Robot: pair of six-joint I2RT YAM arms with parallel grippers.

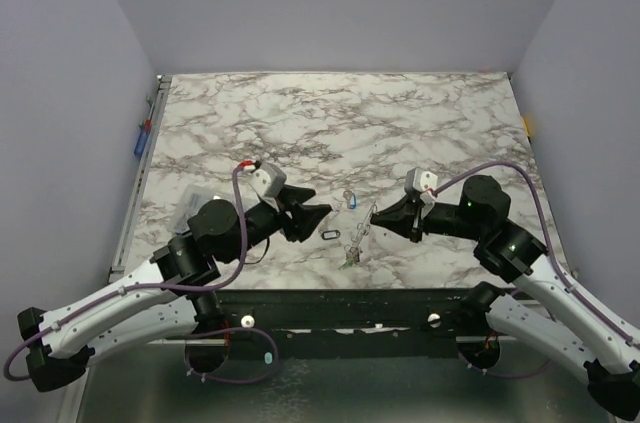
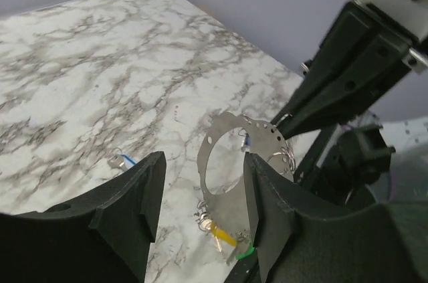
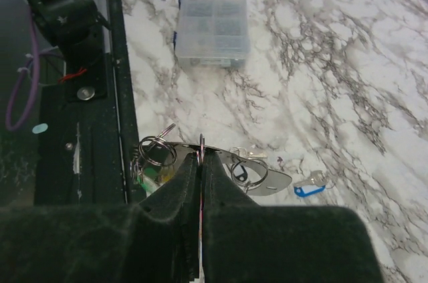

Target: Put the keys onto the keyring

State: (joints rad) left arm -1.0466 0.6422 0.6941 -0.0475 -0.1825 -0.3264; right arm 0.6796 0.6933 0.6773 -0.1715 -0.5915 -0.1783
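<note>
While pinching keyring (image 2: 231, 206) by its rim, sits pressed together: right claw (image 3: 200, 156), thin metal edge wedged between both pads. Right of keyring in top view. Keyring itself: thin silvery loop, lifted off marble worktop (image 1: 400, 123), tilted, between both claws. Dangling at keyring's lower edge: yellow key (image 2: 224, 235) and green key (image 2: 245, 252), bunched with small split rings (image 3: 152, 152); exact threading too small to tell. Flat on worktop just beyond keyring's far side, apart from it: blue key (image 1: 350, 201). On worktop just left of keyring: small black oval ring (image 1: 332, 235). Also left of keyring, near: left claw (image 2: 200, 196), spread wide, gripping nothing, loop framed between its fingers in wrist view; contact between finger and metal: cannot tell. Well left of keyring, beyond left arm, on worktop: clear plastic box (image 3: 212, 25).
</note>
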